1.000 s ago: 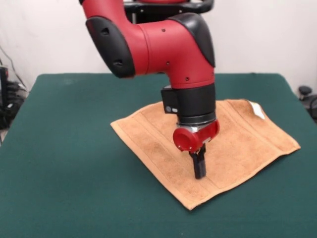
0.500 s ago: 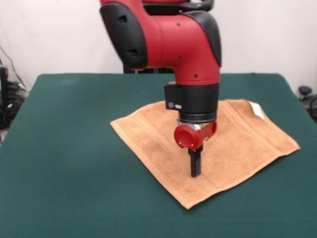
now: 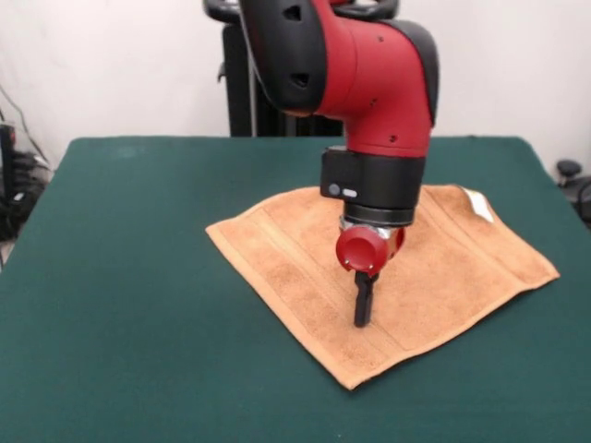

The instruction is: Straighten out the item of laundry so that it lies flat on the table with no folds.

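You see the towel [image 3: 406, 277] lying spread at an angle on the green table [image 3: 120, 277], right of centre, white tag [image 3: 479, 204] at its far right corner. The gripper [image 3: 364, 318] points down at a tilt over the towel's middle, jaws pressed together and holding nothing

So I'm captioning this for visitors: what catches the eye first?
The red and black arm dominates, coming down at centre with its tool over a tan-orange towel. The towel lies spread on the dark green table, a white tag at its far right corner.
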You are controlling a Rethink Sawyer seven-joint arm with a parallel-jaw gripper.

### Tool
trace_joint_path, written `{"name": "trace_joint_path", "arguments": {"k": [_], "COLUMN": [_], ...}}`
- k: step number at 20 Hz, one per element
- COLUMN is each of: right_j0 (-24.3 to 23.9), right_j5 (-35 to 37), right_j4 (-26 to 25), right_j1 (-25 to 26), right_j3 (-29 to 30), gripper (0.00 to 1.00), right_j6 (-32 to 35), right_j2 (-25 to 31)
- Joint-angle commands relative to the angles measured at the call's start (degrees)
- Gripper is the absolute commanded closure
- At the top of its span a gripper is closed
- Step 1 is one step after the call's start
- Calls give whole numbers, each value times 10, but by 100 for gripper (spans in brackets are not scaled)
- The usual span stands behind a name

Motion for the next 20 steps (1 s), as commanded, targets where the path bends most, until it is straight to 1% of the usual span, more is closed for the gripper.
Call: {"name": "trace_joint_path", "arguments": {"k": [1,6,7,10,13,14,18,20], "right_j0": [33,34,24,-4,-18,-19,13,11], "right_j5": [-19,-41,-39,-30,-50,-55,-81,-78], "right_j4": [-4,0,-1,-1,-9,-10,-5,-3], "right_j1": [76,75,79,105,130,136,176,191], "right_j3": [-34,-38,-46,-77,-98,-103,-148,-162], "gripper": [100,100,100,100,100,100,100,100], "right_j6": [132,119,109,83,71,70,102,95], "right_j2": [-66,-78,-75,-58,-45,-44,-94,-92]}}
